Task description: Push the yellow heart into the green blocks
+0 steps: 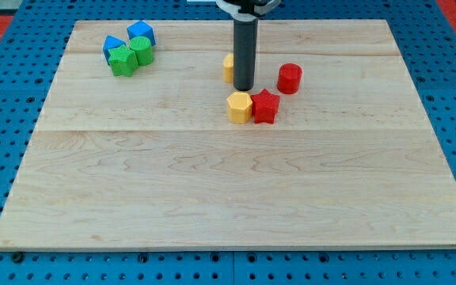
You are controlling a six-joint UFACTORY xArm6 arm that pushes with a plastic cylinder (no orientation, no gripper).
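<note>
My tip (244, 87) rests on the board at the view's upper middle. A yellow block (229, 68), likely the heart, sits just to its left and is partly hidden behind the rod. The green blocks are at the view's upper left: a green star-like block (122, 60) and a green cylinder-like block (142, 51), touching each other. The tip is far to the right of them.
Two blue blocks (141, 32) (112, 45) sit against the green ones at the top left. A yellow hexagon (239, 106) and a red star (265, 106) lie just below the tip. A red cylinder (290, 78) stands to its right. The wooden board (228, 198) lies on a blue pegboard.
</note>
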